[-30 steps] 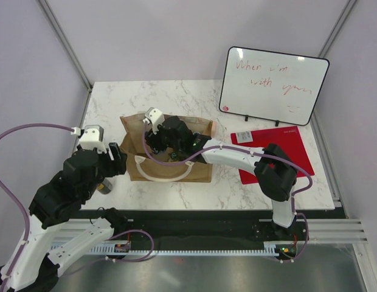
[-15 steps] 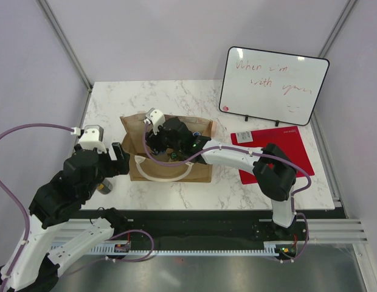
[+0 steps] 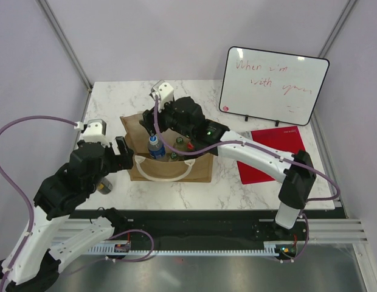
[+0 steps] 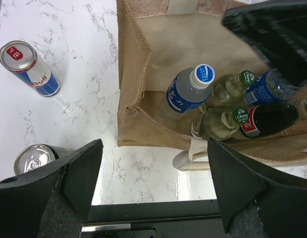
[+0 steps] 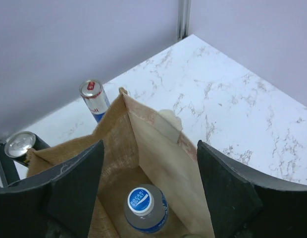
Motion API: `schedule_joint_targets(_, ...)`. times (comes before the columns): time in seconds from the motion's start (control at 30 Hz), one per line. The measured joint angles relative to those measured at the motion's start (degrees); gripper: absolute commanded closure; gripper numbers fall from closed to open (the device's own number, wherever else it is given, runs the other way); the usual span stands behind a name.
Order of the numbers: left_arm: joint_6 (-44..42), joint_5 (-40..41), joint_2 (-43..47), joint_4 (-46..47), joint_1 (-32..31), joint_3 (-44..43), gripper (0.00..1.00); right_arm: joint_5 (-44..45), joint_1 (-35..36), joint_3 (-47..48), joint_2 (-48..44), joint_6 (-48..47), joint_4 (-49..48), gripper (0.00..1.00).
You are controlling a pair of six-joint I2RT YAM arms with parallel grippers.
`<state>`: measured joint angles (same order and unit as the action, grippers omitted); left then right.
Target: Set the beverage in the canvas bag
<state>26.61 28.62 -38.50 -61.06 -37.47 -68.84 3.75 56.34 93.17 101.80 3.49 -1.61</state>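
The tan canvas bag point(image 3: 194, 172) stands open mid-table; it also shows in the left wrist view point(image 4: 136, 59) and the right wrist view point(image 5: 158, 148). A clear Pocari Sweat bottle point(image 3: 155, 148) with a blue-and-white cap stands in its left end, seen from both wrists point(image 4: 189, 89) point(image 5: 143, 208). My right gripper point(image 3: 157, 121) point(image 5: 151, 183) is open and empty, hovering above the bag's back left corner. My left gripper point(image 3: 123, 155) point(image 4: 153, 183) is open and empty, near the bag's front left corner above the table's front edge.
Green-capped bottles point(image 4: 228, 89), a blue-labelled bottle point(image 4: 265, 89) and a cola bottle point(image 4: 267, 119) lie in the bag. A Red Bull can point(image 4: 29, 68) and a silver can point(image 4: 34, 157) stand left of it. A whiteboard point(image 3: 273, 85) and a red mat point(image 3: 280, 152) are at right.
My right gripper has risen out of the bag and moved back, open, leaving the Pocari Sweat bottle standing inside. My left arm has barely moved.
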Motion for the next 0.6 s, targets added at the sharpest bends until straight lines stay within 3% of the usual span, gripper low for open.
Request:
schedule_joint_targets(0.4, 0.2, 7.5, -7.7, 0.5, 0.6, -2.5, 0.05, 0.0, 0.0, 0.2, -14.5, 1.3, 10.3, 0.18)
schedule_joint_targets(0.5, 0.2, 8.0, -10.3, 1.0, 3.4, -3.8, 0.05, -0.2, 0.0, -3.1, -20.5, 1.4, 11.5, 0.17)
schedule_joint_targets(0.6, 0.1, 5.6, -13.2, 2.7, 10.9, -5.7, 0.06, 0.8, 0.0, -10.1, -27.8, 1.5, 11.1, 0.16)
